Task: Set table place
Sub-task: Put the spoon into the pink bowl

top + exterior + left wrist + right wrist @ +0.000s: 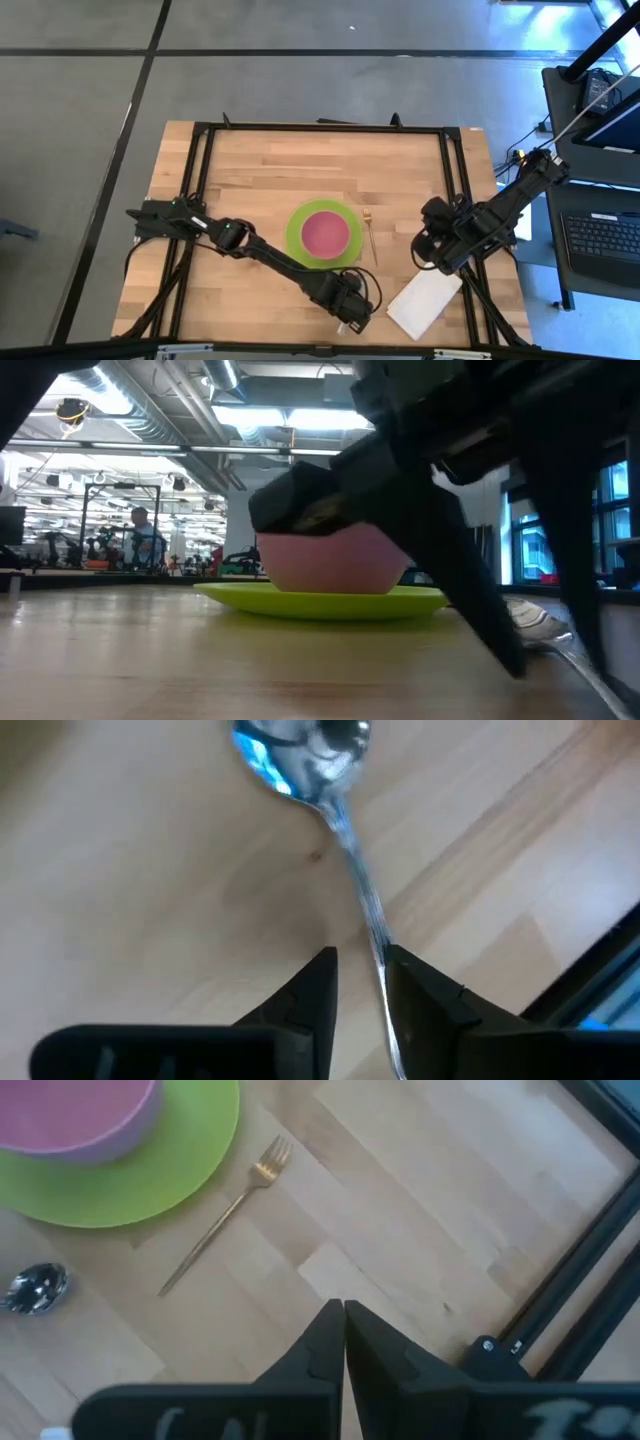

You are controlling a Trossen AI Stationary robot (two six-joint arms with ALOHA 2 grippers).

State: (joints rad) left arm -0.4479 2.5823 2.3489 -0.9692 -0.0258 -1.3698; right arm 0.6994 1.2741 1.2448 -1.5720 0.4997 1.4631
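A silver spoon (pixel 318 765) lies flat on the table (pixel 260 170) near its front edge, in front of a green plate (pixel 298 252) that carries a pink bowl (pixel 325 233). My left gripper (pixel 360 956) points steeply down over the spoon's handle (pixel 366 905). It is open, one finger on each side of the handle, which runs close along one finger. My right gripper (pixel 343 1308) is shut and empty, hovering above the table right of a gold fork (pixel 225 1215).
A white napkin (pixel 425 300) lies at the near right, beside the right arm. The fork (pixel 370 235) lies just right of the plate. The black rail frame (pixel 452 170) runs along the table's sides and back. Bare wood lies at the far half.
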